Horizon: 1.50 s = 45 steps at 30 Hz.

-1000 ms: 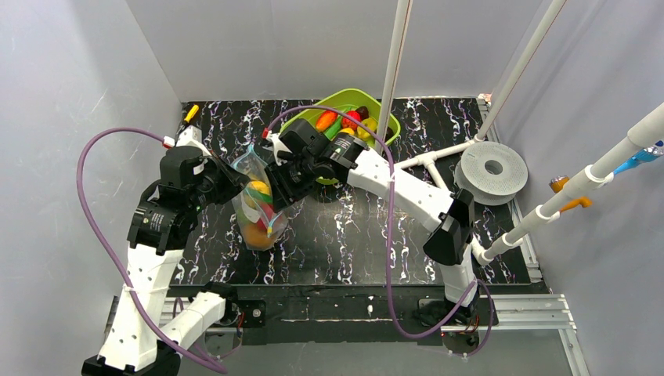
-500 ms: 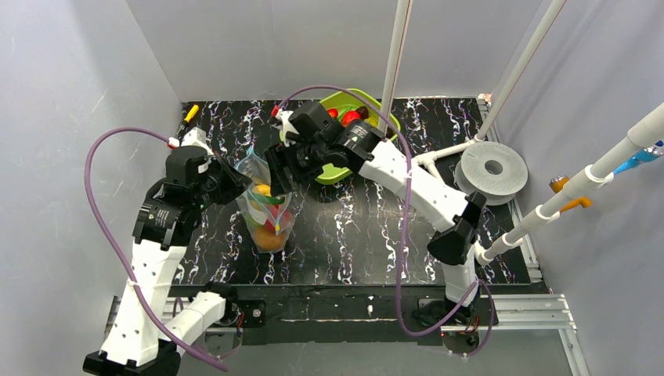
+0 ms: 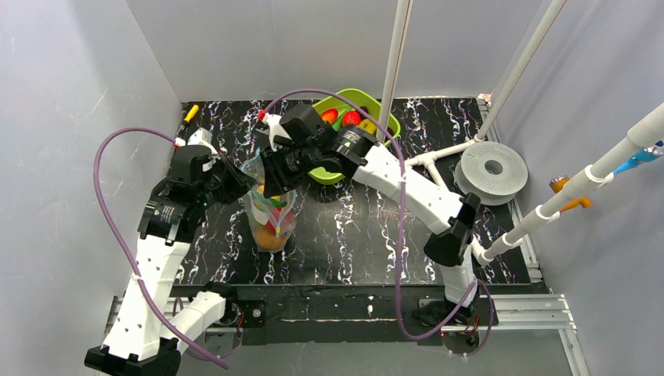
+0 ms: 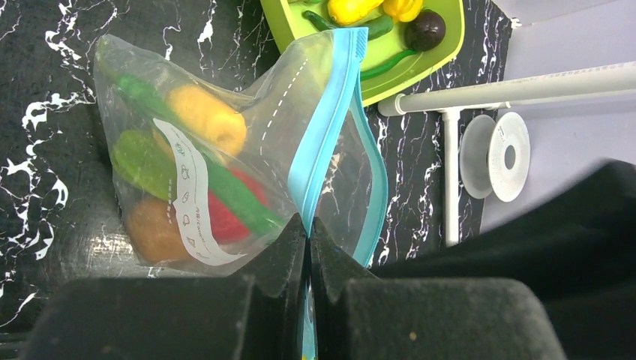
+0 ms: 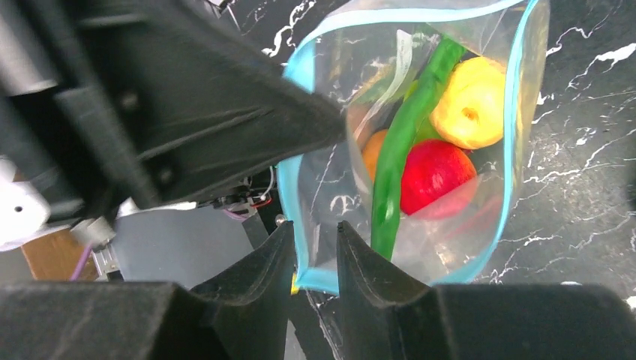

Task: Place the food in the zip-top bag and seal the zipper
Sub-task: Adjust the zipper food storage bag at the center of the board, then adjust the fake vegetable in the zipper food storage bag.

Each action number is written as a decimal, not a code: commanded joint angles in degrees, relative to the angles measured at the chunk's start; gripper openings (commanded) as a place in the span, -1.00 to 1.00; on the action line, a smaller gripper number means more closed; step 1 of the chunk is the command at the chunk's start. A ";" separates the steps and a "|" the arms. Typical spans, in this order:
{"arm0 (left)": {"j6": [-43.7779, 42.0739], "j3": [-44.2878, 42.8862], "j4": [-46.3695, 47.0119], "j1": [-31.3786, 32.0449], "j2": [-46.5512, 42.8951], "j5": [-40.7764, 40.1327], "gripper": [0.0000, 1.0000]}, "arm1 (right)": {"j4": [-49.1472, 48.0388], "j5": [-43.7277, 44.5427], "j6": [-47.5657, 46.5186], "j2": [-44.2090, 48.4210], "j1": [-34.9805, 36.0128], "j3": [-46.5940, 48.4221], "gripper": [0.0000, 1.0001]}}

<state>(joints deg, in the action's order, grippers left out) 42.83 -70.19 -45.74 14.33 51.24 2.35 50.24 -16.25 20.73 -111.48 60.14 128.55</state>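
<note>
The clear zip-top bag (image 3: 270, 213) stands upright on the black mat between my two grippers, mouth up. It holds several foods: a yellow fruit (image 5: 469, 101), a red one (image 5: 435, 176), a long green vegetable (image 5: 397, 157) and an orange one (image 4: 150, 229). My left gripper (image 4: 308, 225) is shut on the blue-teal zipper (image 4: 330, 112) at one end of the mouth. My right gripper (image 5: 315, 229) is open, its fingers either side of the zipper's opposite corner (image 5: 289, 187). The mouth gapes open. More food (image 3: 350, 118) lies in the lime-green tray (image 3: 385, 133).
The tray stands at the back centre, just behind the right wrist. A grey spool (image 3: 493, 168) lies at the right, beside white poles (image 3: 395, 70). A small yellow object (image 3: 190, 112) lies at the back left corner. Grey walls enclose the mat.
The bag has shifted a little right. The right gripper rose and the left sank a little; the right wrist moved left and toward the back, over the bag's mouth.
</note>
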 commanded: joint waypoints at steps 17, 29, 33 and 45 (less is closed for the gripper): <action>1.73 1.30 3.12 -0.30 -0.39 2.59 -1.00 | -2.29 2.12 -5.87 -5.16 0.00 -5.40 -0.02; 2.20 2.62 3.72 -0.34 -0.24 2.70 -1.00 | -6.49 -3.90 -2.23 -5.21 -0.02 -9.28 -0.32; 2.95 3.04 4.25 -0.28 -0.17 3.39 -1.00 | -3.71 -1.62 -2.46 -5.16 -0.10 -5.21 -0.74; 10.15 8.08 7.90 -0.29 -2.38 3.07 -1.00 | 5.17 5.29 -2.57 -6.14 -0.02 1.86 -0.38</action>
<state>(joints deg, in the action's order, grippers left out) 50.26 -65.87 -38.15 14.31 50.68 6.04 57.60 -10.70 17.63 -118.58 59.83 133.71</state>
